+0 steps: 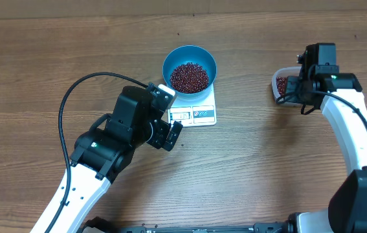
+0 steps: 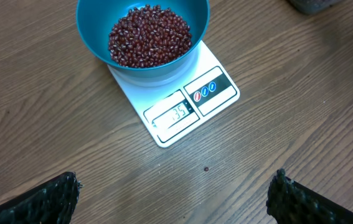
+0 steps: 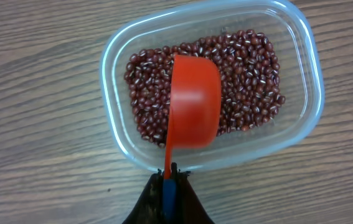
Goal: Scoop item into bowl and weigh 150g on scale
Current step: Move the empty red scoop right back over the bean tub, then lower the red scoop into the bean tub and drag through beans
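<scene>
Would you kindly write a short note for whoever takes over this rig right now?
Left pincer: open, empty, beside the scale.
Right pincer: shut on the handle of the red scoop, which is over the beans in the clear tub.
Blue bowl sits on the scale.
Done: a heap of beans is in the bowl.
Left: read the display, which is blurred here, and top up to target.

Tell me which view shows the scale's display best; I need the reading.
Left wrist: the scale sits close, display facing the camera. Overhead shows it small, digits unreadable. Right wrist shows only the tub and scoop.
</scene>
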{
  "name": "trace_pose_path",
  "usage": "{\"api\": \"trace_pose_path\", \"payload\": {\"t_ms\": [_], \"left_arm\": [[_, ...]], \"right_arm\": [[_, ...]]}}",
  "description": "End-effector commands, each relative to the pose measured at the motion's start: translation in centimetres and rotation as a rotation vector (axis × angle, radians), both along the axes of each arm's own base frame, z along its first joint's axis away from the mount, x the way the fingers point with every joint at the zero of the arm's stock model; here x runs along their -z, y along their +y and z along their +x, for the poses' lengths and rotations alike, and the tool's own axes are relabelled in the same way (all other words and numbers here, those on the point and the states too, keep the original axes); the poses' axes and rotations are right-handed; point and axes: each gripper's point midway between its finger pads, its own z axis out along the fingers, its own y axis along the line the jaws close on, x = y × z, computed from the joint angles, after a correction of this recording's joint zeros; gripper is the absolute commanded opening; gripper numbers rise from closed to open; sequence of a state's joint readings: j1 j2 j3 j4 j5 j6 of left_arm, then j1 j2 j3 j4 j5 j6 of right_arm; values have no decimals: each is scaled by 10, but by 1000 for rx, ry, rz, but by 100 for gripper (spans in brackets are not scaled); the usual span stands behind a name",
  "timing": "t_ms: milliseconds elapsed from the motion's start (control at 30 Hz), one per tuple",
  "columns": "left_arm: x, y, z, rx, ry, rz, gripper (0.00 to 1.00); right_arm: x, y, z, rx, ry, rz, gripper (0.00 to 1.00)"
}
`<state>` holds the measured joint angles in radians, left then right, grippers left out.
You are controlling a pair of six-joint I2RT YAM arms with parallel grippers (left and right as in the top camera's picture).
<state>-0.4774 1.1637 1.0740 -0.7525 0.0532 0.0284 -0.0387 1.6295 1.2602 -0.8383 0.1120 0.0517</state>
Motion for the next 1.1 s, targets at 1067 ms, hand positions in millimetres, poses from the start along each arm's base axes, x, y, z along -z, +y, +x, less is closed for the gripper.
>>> {"api": "trace_pose_path", "payload": {"t_ms": [1067], "left_arm": [[-8, -5, 2, 5, -7, -23, 100]], "right_arm": [[31, 15, 12, -84, 37, 168, 4]]}}
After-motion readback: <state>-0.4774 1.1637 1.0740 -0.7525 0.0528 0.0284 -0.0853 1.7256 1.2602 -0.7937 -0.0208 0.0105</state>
